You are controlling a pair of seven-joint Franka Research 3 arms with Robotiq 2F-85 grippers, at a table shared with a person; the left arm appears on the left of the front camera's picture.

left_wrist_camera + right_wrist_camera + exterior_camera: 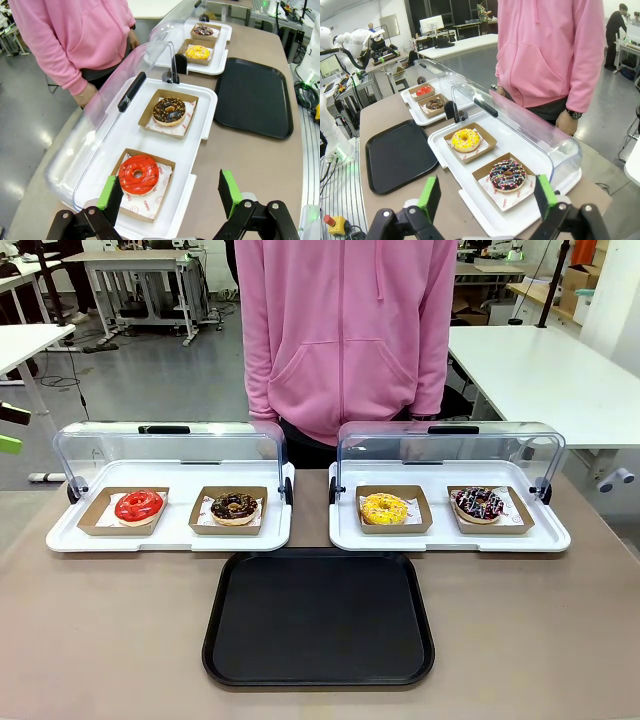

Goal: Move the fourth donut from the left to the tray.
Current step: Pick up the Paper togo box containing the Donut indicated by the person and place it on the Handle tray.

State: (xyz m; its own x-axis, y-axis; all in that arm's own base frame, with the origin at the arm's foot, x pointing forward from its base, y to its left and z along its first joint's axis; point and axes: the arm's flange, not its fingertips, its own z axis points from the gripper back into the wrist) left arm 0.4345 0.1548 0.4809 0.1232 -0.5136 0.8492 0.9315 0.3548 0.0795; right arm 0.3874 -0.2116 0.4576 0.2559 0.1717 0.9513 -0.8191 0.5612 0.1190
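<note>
Currently you see the fourth donut [478, 504], chocolate with pink and white sprinkles, in its cardboard holder [520, 523]. It sits at the right end of the right-hand white display tray [450, 537], beside the yellow donut [385, 508], under a raised clear lid [450, 445]. The black tray [318, 620] lies on the counter [100, 640], near and central. Your left end effector [169, 192] and right end effector [487, 196] both stand wide open, holding nothing.
</note>
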